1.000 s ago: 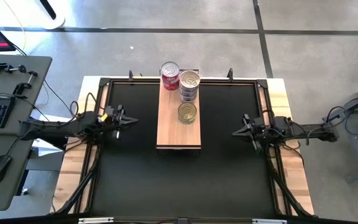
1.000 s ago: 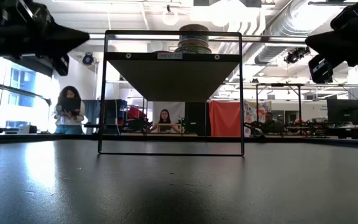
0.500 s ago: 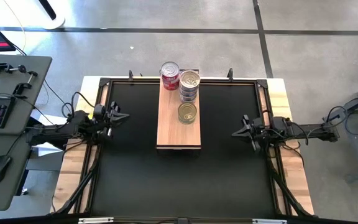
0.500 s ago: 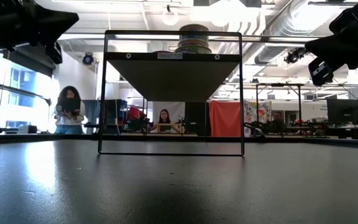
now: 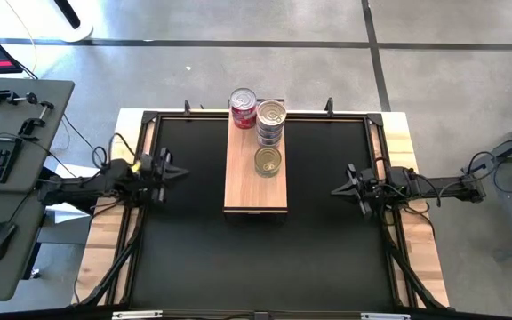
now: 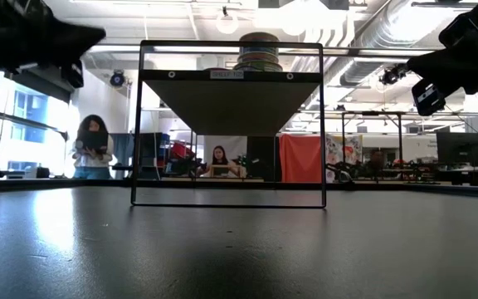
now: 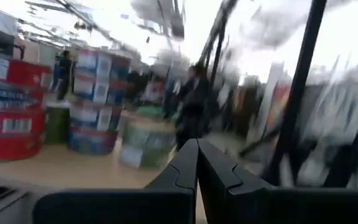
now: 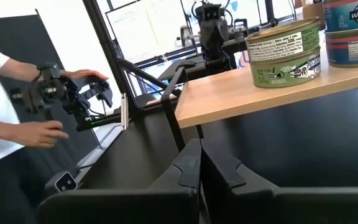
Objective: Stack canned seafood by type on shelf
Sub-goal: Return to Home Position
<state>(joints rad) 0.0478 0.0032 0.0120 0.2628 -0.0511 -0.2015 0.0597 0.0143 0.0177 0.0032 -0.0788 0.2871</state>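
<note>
high view: shelf (image 5: 256,197), a light-wood plank lying lengthwise mid-counter (image 5: 194,253) on the black mat. at its far end are red tins (image 5: 243,107), stacked. just beside them is a silver-lidded stack (image 5: 271,122). next along the plank is a gold-lidded tin (image 5: 268,161), and the near half of the plank is bare. left pincer (image 5: 176,172) sits at the mat's left edge, well apart from the shelf and pointing toward it. right pincer (image 5: 336,189) sits at the mat's right side, likewise apart and pointing inward.

low view: the shelf (image 6: 231,100) is seen from below, raised on a black frame, with one tin stack showing above it. both arms hang high at the upper corners. two people are in the room behind.

left wrist view: left pincer (image 7: 197,155) is narrowed fully, fingers pressed together, holding nothing. beyond it, blurred, the red tins (image 7: 8,106) and blue and green labelled tins stand on the plank.

right wrist view: right pincer (image 8: 199,155) is narrowed fully, fingers touching, holding nothing. green-labelled tins (image 8: 284,53) stand two high on the shelf (image 8: 241,93), with a blue-labelled stack (image 8: 350,25) just beside them. a person's hands (image 8: 48,134) hold a device beyond the counter.
</note>
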